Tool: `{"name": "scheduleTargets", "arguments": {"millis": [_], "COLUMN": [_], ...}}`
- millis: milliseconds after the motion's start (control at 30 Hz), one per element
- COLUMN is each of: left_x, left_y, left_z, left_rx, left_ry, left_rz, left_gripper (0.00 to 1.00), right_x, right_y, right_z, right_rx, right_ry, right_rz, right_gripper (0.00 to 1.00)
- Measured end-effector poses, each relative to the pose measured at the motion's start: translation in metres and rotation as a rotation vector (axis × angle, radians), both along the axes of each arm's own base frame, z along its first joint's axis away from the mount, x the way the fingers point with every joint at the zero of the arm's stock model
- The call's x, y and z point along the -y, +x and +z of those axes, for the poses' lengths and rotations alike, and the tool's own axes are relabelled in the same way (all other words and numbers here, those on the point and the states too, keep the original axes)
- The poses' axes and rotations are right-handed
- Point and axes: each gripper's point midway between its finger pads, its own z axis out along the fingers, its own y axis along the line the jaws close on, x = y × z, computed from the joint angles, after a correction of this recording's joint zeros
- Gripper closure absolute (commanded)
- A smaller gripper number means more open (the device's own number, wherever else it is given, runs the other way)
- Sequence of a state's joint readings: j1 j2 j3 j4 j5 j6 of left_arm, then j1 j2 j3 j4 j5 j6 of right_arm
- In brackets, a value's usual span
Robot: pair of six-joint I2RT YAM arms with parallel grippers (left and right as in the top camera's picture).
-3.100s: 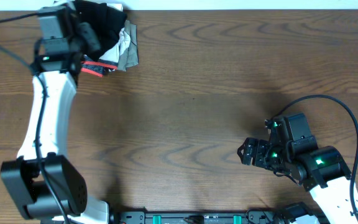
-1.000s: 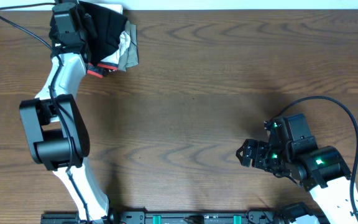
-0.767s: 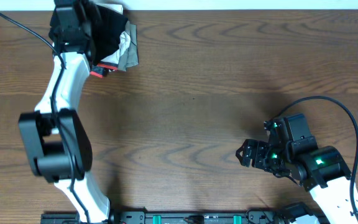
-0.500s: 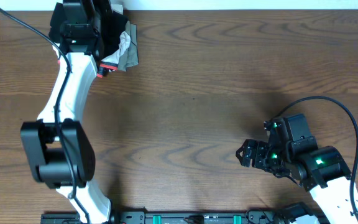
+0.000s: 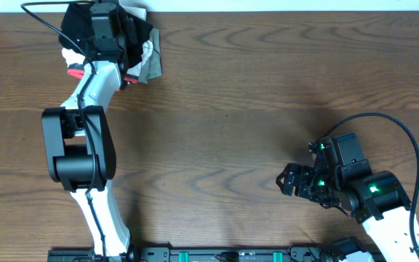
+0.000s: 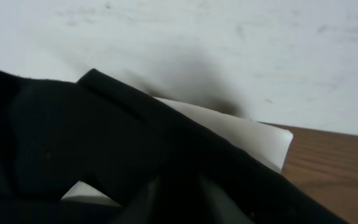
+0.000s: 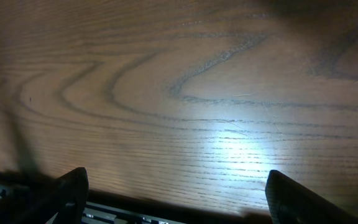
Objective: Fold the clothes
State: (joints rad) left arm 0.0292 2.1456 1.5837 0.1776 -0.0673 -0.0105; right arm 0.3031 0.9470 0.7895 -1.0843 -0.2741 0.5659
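Observation:
A pile of clothes lies at the table's far left corner: a black garment [image 5: 140,33] on top, a grey-beige piece [image 5: 150,62] on its right, and red trim [image 5: 75,71] below. My left gripper [image 5: 112,22] is up at the top of the pile. In the left wrist view its fingers [image 6: 185,208] sit close together with the black garment [image 6: 73,143] between them. A white piece [image 6: 253,134] shows under the black cloth. My right gripper [image 5: 288,180] is open and empty over bare wood at the front right; it is also open in the right wrist view [image 7: 173,199].
A white wall [image 6: 229,43] runs right behind the pile at the table's far edge. The wooden table [image 5: 238,109] stretches between the two arms. A black rail [image 5: 217,255] runs along the front edge.
My left arm has moved toward the table's far edge, and its gripper now sits further back on the black garment. Red trim now shows left of the arm. The right arm has not moved.

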Motion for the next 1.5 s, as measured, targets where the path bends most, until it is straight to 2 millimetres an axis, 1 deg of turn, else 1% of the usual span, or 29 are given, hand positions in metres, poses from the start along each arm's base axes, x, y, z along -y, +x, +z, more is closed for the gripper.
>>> {"name": "scheduleTargets", "arguments": {"millis": [33, 67, 100, 133, 167, 233, 267, 300, 333, 367, 400, 467, 500, 533, 600, 667, 733, 800, 867, 900, 1000, 1033, 1100, 1167, 1267, 1300, 1367, 1433, 1500], "left_x": [0.000, 0.000, 0.000, 0.000, 0.000, 0.000, 0.000, 0.001, 0.001, 0.002, 0.002, 0.005, 0.006, 0.008, 0.014, 0.022, 0.031, 0.042, 0.052, 0.059, 0.073, 0.076, 0.082, 0.087, 0.092, 0.094, 0.097, 0.098, 0.100], "left_y": [-0.001, -0.002, -0.005, -0.007, -0.012, -0.024, -0.034, -0.043, -0.057, -0.070, -0.088, -0.122, -0.137, -0.159, -0.194, -0.226, -0.253, -0.282, -0.307, -0.323, -0.362, -0.375, -0.402, -0.424, -0.447, -0.453, -0.465, -0.474, -0.480], "left_z": [0.005, 0.011, 0.019, 0.032, 0.052, 0.097, 0.126, 0.147, 0.177, 0.197, 0.221, 0.252, 0.259, 0.266, 0.263, 0.268, 0.271, 0.281, 0.288, 0.292, 0.299, 0.299, 0.295, 0.287, 0.268, 0.262, 0.243, 0.228, 0.209], "left_rx": [0.004, 0.009, 0.017, 0.033, 0.060, 0.125, 0.166, 0.193, 0.233, 0.256, 0.280, 0.291, 0.277, 0.247, 0.171, 0.137, 0.112, 0.118, 0.129, 0.141, 0.176, 0.181, 0.194, 0.205, 0.214, 0.218, 0.217, 0.220, 0.212], "left_ry": [0.005, 0.004, 0.002, -0.002, -0.012, -0.034, -0.047, -0.058, -0.070, -0.079, -0.088, -0.104, -0.110, -0.118, -0.133, -0.151, -0.174, -0.199, -0.223, -0.234, -0.258, -0.264, -0.272, -0.277, -0.285, -0.287, -0.292, -0.294, -0.301], "left_rz": [-0.002, -0.001, 0.000, 0.003, 0.007, 0.017, 0.022, 0.027, 0.030, 0.032, 0.034, 0.030, 0.028, 0.021, 0.000, -0.033, -0.072, -0.126, -0.179, -0.212, -0.289, -0.308, -0.338, -0.362, -0.392, -0.401, -0.413, -0.423, -0.433], "left_gripper": [0.36, 0.22, 0.14, 0.09, 0.02, 0.02, 0.02, 0.02, 0.02, 0.02, 0.02, 0.02, 0.02, 0.02, 0.02, 0.02, 0.02, 0.02, 0.02, 0.02, 0.02, 0.02, 0.02, 0.02, 0.02, 0.02, 0.02, 0.02, 0.02], "right_x": [0.000, 0.000, 0.000, 0.000, 0.000, 0.000, 0.000, 0.000, 0.000, -0.001, -0.001, -0.003, -0.005, -0.008, -0.011, -0.014, -0.015, -0.016, -0.018, -0.019, -0.020, -0.020, -0.016, -0.009, 0.001, 0.004, 0.010, 0.013, 0.018], "right_y": [0.000, 0.000, 0.000, 0.000, 0.000, 0.000, 0.000, 0.001, 0.001, 0.002, 0.003, 0.006, 0.007, 0.010, 0.013, 0.014, 0.016, 0.017, 0.021, 0.024, 0.029, 0.028, 0.025, 0.020, 0.011, 0.008, 0.002, -0.003, -0.009], "right_z": [0.000, 0.000, 0.000, 0.000, 0.000, 0.000, 0.000, 0.000, 0.001, 0.001, 0.001, 0.003, 0.004, 0.006, 0.008, 0.011, 0.014, 0.019, 0.031, 0.040, 0.069, 0.079, 0.094, 0.105, 0.113, 0.115, 0.121, 0.125, 0.126], "right_rx": [0.000, 0.000, 0.000, 0.000, 0.000, 0.000, 0.001, 0.004, 0.006, 0.008, 0.012, 0.027, 0.033, 0.044, 0.059, 0.071, 0.091, 0.113, 0.153, 0.184, 0.280, 0.313, 0.358, 0.397, 0.441, 0.457, 0.495, 0.523, 0.540], "right_ry": [0.000, 0.000, 0.000, 0.000, 0.000, 0.000, 0.000, 0.002, 0.002, 0.003, 0.004, 0.016, 0.025, 0.039, 0.060, 0.073, 0.081, 0.087, 0.097, 0.102, 0.117, 0.120, 0.113, 0.094, 0.063, 0.055, 0.046, 0.041, 0.030], "right_rz": [0.000, 0.000, 0.000, 0.000, 0.000, 0.000, 0.000, 0.000, 0.000, 0.000, 0.001, 0.003, 0.006, 0.010, 0.015, 0.023, 0.037, 0.049, 0.062, 0.072, 0.094, 0.097, 0.095, 0.087, 0.069, 0.064, 0.053, 0.049, 0.036], "right_gripper": [0.11, 0.11, 0.11, 0.11, 0.10, 0.10, 0.10, 0.11, 0.11, 0.12, 0.13, 0.15, 0.16, 0.16, 0.17, 0.22, 0.26, 0.27, 0.27, 0.27, 0.27, 0.27, 0.27, 0.28, 0.28, 0.28, 0.31, 0.36, 0.37]}}
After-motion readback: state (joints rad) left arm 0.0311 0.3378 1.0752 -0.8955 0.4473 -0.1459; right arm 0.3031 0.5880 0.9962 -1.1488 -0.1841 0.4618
